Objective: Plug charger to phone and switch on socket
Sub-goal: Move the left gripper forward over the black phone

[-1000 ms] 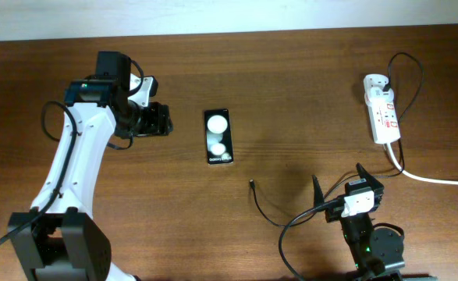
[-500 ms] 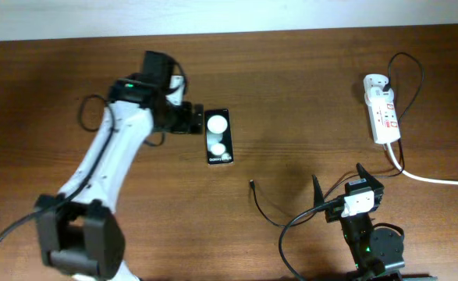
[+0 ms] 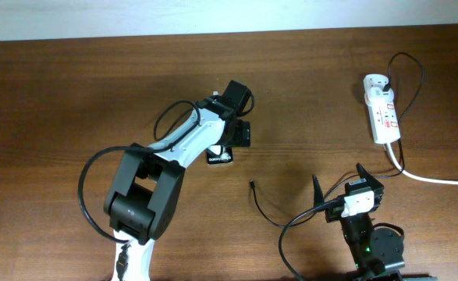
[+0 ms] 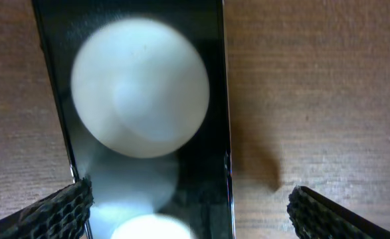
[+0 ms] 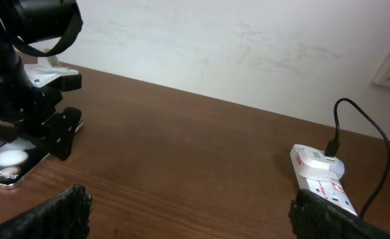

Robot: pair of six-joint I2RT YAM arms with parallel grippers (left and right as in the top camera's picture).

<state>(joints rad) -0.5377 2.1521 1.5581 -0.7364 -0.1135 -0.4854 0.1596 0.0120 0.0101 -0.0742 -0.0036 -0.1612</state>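
The phone (image 3: pixel 221 158) lies flat at the table's middle, only its lettered end showing under my left gripper (image 3: pixel 235 134). In the left wrist view the glossy phone (image 4: pixel 148 99) takes up about half the frame, and my left gripper (image 4: pixel 188 214) is open just above it, one finger over its left edge and the other over the bare table to its right. The charger's plug tip (image 3: pixel 251 184) lies loose on the table below and right of the phone. The socket (image 3: pixel 381 115) lies at the far right and also shows in the right wrist view (image 5: pixel 322 178). My right gripper (image 3: pixel 339 187) is open and empty; it also shows in the right wrist view (image 5: pixel 188 219).
The charger's thin black cable (image 3: pixel 416 78) loops from the socket's top end down past my right arm. The thick white cord (image 3: pixel 439 181) runs off the right edge. In the right wrist view my left arm (image 5: pixel 35 99) stands over the phone (image 5: pixel 5 166).
My left arm has swung from the left side of the table rightward and now sits over the phone, covering most of it. The right arm, charger and socket have not moved.
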